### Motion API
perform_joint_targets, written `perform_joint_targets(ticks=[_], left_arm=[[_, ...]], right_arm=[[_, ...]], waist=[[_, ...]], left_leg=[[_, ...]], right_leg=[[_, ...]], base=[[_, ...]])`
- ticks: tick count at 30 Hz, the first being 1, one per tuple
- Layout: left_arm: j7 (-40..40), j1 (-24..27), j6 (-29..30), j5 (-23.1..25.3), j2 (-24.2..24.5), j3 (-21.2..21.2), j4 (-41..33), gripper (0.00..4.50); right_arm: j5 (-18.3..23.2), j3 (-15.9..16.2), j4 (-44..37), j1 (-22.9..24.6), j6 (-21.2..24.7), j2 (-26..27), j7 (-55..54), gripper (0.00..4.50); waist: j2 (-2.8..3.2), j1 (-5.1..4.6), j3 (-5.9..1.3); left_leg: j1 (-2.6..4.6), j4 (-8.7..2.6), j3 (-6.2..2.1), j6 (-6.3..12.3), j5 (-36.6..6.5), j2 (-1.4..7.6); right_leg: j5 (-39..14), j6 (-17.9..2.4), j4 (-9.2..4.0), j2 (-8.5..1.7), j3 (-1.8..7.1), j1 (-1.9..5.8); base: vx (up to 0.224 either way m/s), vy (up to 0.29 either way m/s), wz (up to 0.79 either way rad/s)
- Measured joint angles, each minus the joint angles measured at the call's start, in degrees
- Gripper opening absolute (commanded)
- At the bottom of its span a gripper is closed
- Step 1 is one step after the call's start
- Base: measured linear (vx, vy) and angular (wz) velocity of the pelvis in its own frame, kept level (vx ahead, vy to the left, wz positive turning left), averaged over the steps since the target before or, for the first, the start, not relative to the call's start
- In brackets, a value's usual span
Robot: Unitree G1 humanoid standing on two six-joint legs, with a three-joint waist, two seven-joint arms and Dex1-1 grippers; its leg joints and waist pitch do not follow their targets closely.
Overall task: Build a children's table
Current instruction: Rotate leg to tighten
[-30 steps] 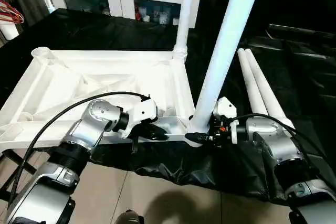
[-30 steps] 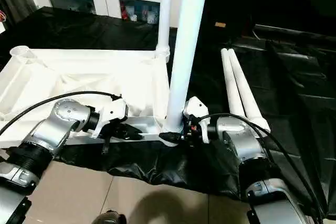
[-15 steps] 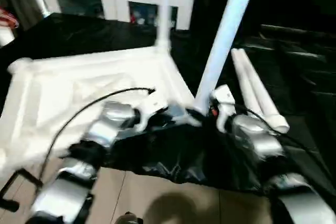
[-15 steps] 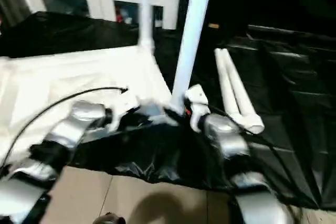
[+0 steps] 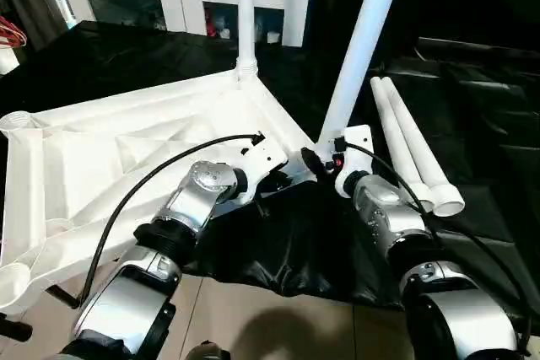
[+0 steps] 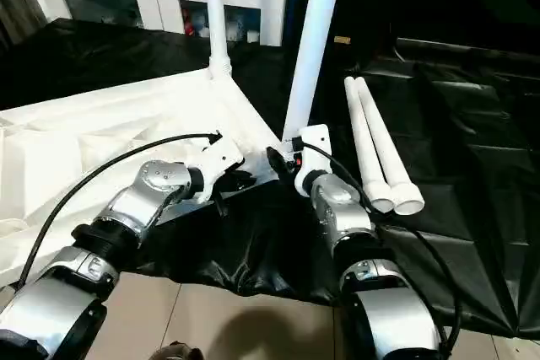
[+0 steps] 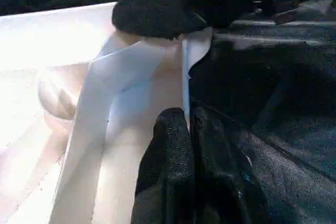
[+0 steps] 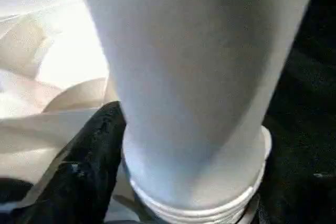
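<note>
With the upturned table top (image 5: 126, 149) at frame left and two legs standing, the left gripper (image 7: 186, 124) pinches its rim while the right gripper (image 5: 316, 164) brackets the near leg (image 5: 359, 48) (grip unclear); next, keep screwing in the near leg.

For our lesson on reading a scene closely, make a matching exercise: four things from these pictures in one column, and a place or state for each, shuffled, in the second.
Things:
1. Left tool
2. Near leg
3. Two spare legs
4. Far leg

Places or states:
A. Lying side by side on the black sheet
B. Upright in the far corner socket of the tabletop
C. Shut on the tabletop's rim
D. Upright in the corner by the right tool

Pairs: 1-C, 2-D, 3-A, 4-B
</note>
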Motion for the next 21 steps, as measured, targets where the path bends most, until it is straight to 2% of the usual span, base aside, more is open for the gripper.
perform_joint_targets(ticks=[4, 9, 13, 14, 17, 21], left_arm=[[-4.9, 1.3, -0.7, -0.6, 1.6, -0.1, -2.2, 0.0], [-12.5, 2.7, -2.6, -2.2, 4.2, -1.0, -4.3, 0.0], [-19.0, 3.7, -3.1, -3.5, 6.4, -1.3, -5.7, 0.0], [-20.2, 3.9, -3.2, -3.8, 6.8, -1.4, -5.9, 0.0], [-23.4, 3.9, -3.4, -4.7, 8.0, -1.7, -6.1, 0.0], [-27.2, 4.0, -4.2, -5.4, 9.8, -2.3, -6.1, 0.0]], right_arm=[[-0.4, 1.6, -1.3, 1.4, -1.0, -2.6, 8.6, 3.91], [-0.6, 5.7, -7.7, 6.4, -3.1, -8.2, 22.9, 3.91], [0.6, 8.1, -13.0, 9.3, -2.0, -12.3, 34.9, 3.91], [0.6, 8.7, -13.9, 9.6, -1.5, -13.1, 37.0, 3.64], [1.0, 9.9, -16.4, 10.3, 0.0, -14.8, 41.5, 3.52], [1.8, 11.3, -19.3, 11.3, 2.2, -16.1, 45.8, 3.12]], waist=[[0.1, 0.22, 0.01], [0.16, 0.9, 0.05], [0.16, 1.27, 0.06], [0.15, 1.29, 0.06], [0.14, 1.39, 0.07], [0.14, 1.51, 0.07]], left_leg=[[-0.03, -0.15, 0.01, 0.01, 0.0, 0.02], [-0.08, -0.15, 0.01, 0.01, 0.0, 0.03], [-0.08, -0.1, 0.01, 0.02, 0.0, 0.05], [-0.08, -0.09, 0.01, 0.02, 0.0, 0.05], [-0.13, -0.05, 0.01, 0.03, 0.0, 0.04], [-0.18, -0.05, 0.01, 0.05, 0.0, 0.05]], right_leg=[[-0.1, 0.1, -0.02, 0.0, -0.08, -0.04], [-0.1, 0.1, -0.03, 0.0, -0.1, -0.08], [-0.1, 0.1, -0.01, 0.0, -0.1, -0.08], [-0.1, 0.1, -0.01, 0.0, -0.09, -0.08], [-0.1, 0.1, -0.01, -0.01, -0.1, -0.09], [-0.1, 0.1, -0.02, -0.02, -0.12, -0.12]], base=[[0.0, 0.0, 0.0], [0.0, 0.0, 0.0], [0.0, 0.0, 0.0], [0.0, 0.0, 0.0], [0.0, 0.0, 0.0], [0.0, 0.0, 0.0]])
